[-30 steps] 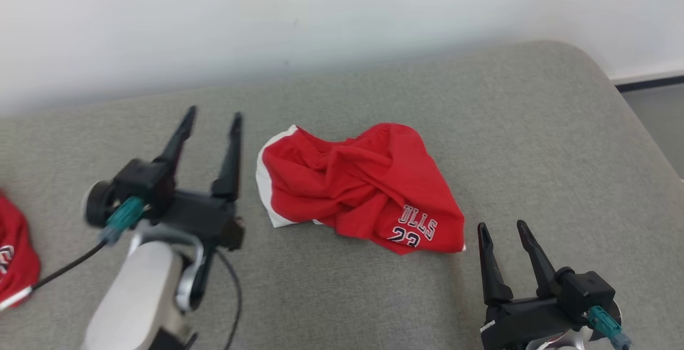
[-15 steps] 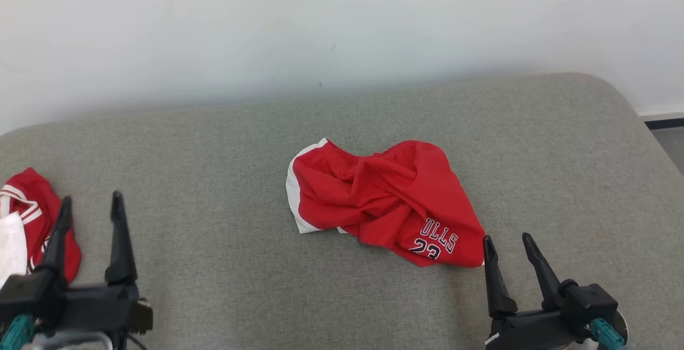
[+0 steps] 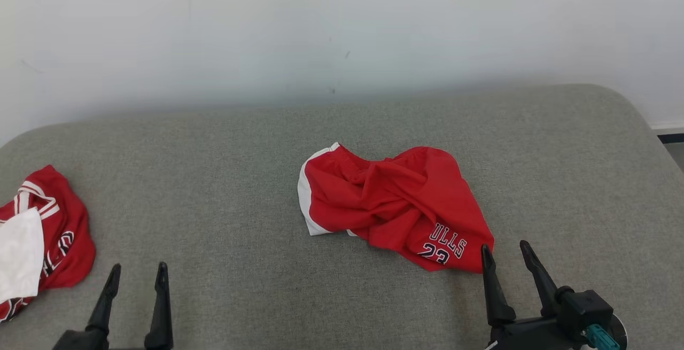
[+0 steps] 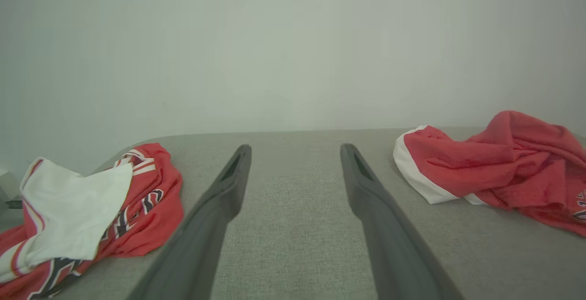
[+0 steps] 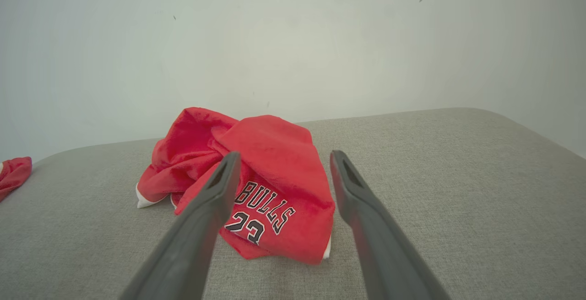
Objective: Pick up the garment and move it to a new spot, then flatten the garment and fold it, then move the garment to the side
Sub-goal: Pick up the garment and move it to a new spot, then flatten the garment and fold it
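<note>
Near the middle of the grey cushion (image 3: 224, 189), the red shorts (image 3: 393, 205) lay crumpled in a loose heap. Their long axis ran on a slant in the head view, from a white-trimmed edge at the far left down to a printed corner at the near right. That printed corner lay just beside the inner fingertip of the right hand (image 3: 504, 247); whether the two touched could not be told. Seen along the right hand's own fingers, the shorts (image 5: 274, 153) sat straight ahead and a little to the left, with the lettered patch showing in the gap between them. Both fingers were spread wide and held nothing. The left hand (image 3: 138, 267) was likewise spread and empty, low at the near left and well apart from the shorts, with bare cushion between. It sat closer to a second red and white jersey (image 3: 48, 243) bunched at the far left edge. The right hand was plainly the nearer one, so the pick-up probably fell to it: a short reach forward and leftward onto the near corner. The left hand would have to cross to the white-trimmed end for any two-handed lift.
</note>
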